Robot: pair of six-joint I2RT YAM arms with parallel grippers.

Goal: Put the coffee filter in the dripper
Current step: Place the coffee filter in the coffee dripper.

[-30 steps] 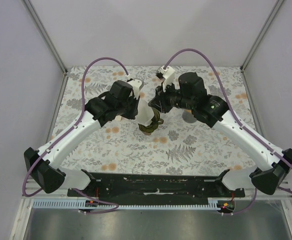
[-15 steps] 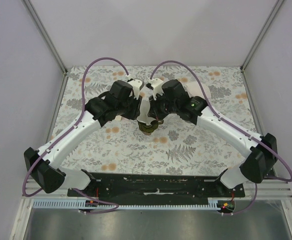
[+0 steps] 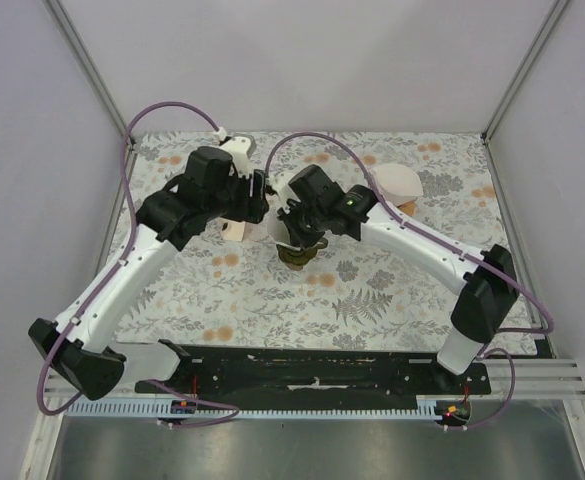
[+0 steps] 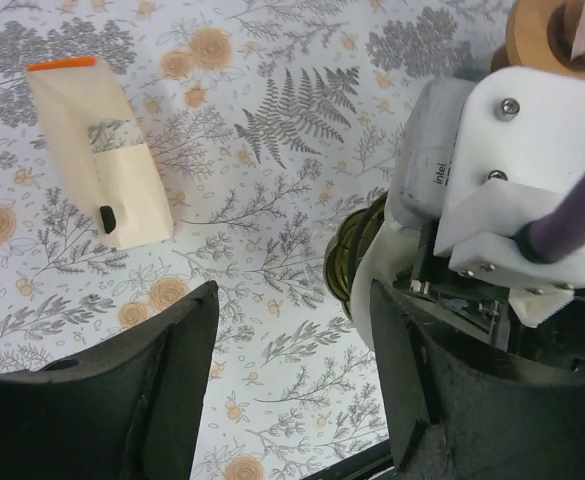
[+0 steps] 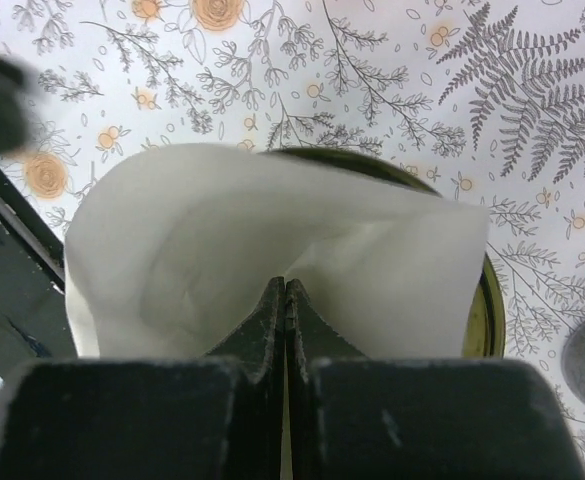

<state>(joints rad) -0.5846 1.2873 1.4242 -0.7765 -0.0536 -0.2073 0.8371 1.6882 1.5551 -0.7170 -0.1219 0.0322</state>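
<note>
White paper at the middle of the scene: coffee filter (image 5: pixel 192 250), clamped in the right gripper (image 5: pixel 287 290). Jaws pressed flat together on a fold, no gap left. Fans out crumpled to both sides of the jaws and hangs directly over the dripper (image 5: pixel 489 310), hiding most of the mouth in the right wrist view. Touching the rim or just above: cannot tell. Olive-green, round, only an arc of rim showing past the paper at the right and along the top.

From above: dripper upright on the floral tablecloth (image 3: pixel 372 300), near the middle, right gripper and filter directly over it. Just to the left, the left gripper (image 4: pixel 292 295), clear of the filter. Left fingers (image 4: pixel 187 380) spread wide apart, gripping nothing, only patterned cloth between them. Faces the right arm's white wrist mount (image 4: pixel 517 130) and purple cable (image 4: pixel 567 225), with the ribbed side of the dripper showing beside the mount.

Beige packet (image 4: pixel 102 165) with an orange end, flat on the cloth, left of the dripper and apart from it, close beneath the left arm in the top view. Farther back on the right, a round wooden holder (image 4: pixel 532 40) with a pale cone on it, well apart from both grippers.
</note>
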